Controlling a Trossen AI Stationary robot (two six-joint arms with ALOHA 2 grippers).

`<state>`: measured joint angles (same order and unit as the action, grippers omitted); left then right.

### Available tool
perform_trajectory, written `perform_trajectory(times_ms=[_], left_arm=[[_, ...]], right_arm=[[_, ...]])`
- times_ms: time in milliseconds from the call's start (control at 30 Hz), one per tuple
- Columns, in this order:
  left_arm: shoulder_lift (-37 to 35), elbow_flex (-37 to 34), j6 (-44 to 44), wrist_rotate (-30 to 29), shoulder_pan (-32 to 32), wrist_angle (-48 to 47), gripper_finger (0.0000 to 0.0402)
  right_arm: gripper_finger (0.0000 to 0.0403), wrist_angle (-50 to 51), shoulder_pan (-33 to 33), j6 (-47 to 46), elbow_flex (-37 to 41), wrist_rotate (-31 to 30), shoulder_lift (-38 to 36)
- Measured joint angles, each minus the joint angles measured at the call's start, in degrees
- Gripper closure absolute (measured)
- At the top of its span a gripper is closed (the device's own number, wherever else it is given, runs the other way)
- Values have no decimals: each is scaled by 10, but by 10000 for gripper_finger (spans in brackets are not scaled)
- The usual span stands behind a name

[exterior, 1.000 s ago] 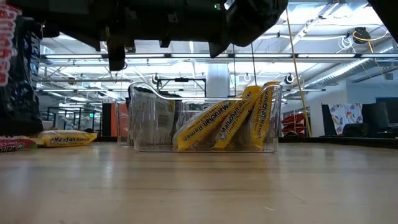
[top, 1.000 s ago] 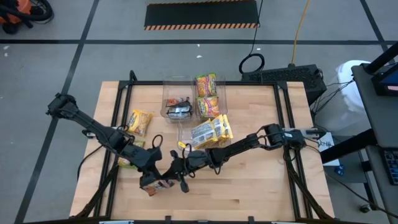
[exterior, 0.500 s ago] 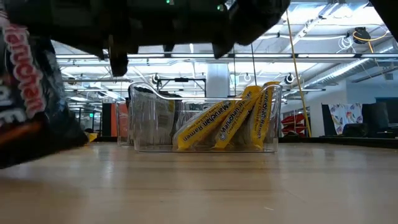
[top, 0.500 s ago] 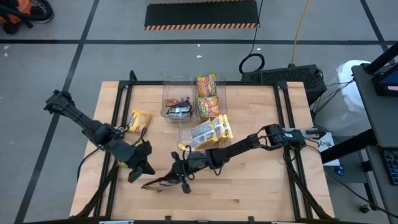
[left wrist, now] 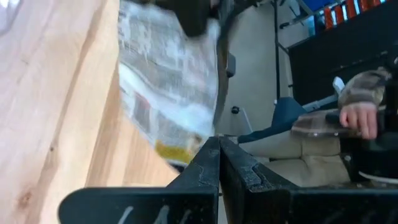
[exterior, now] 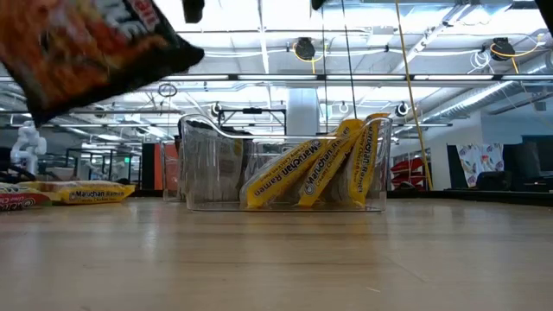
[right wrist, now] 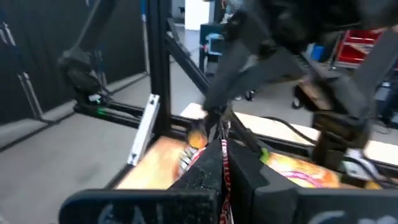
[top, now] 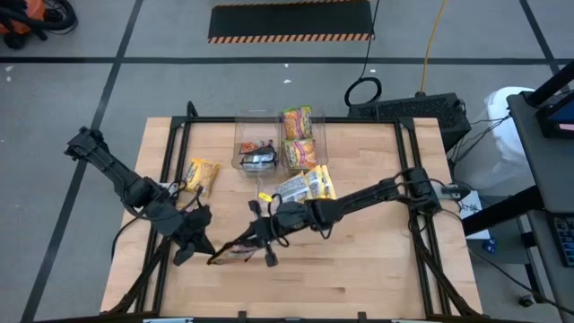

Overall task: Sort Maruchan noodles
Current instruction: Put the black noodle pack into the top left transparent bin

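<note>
Packet (top: 231, 255) with a dark front and orange-red printing now hangs clear of the desk (top: 359, 269), near its front edge and left of centre, pinched by one edge in the closed right gripper (top: 262, 242); a second ago both grippers were crowded at it well above the wood. The left gripper (top: 190, 240) has since backed off to the left, its fingers shut on nothing. In the low view the packet has gone from a tall dark shape at the left edge to floating high at the left. That reads as a handover or a freeing-up done, so the next step is probably the carry to the bin (top: 244, 144) of dark packets at the back. Counted: three clear bins; three yellow packets (exterior: 302, 173) leaning in the nearest one; at least two lime-green and orange ones (top: 299, 139) in the far right bin; a dark heap too jumbled to count; one loose yellow packet (top: 203, 175) on the wood, and in the low view a red one (exterior: 13, 200) beside it
</note>
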<state>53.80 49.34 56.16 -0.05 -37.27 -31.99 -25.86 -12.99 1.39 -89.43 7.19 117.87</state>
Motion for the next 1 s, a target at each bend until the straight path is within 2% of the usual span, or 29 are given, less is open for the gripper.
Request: perform_trajectory(times_ms=[433,667,900,1000], left_arm=[[0,0,32,-1,-56,-13,401],[1,0,52,-5,-82,-13,401],[1,0,60,-41,-108,-26,401],[1,0,66,-50,-117,-30,401]], right_arm=[[403,117,58,79,1,-30,-89],[403,127,101,96,0,-27,-112],[403,129,146,99,0,-26,-113],[403,129,169,99,0,-8,-113]])
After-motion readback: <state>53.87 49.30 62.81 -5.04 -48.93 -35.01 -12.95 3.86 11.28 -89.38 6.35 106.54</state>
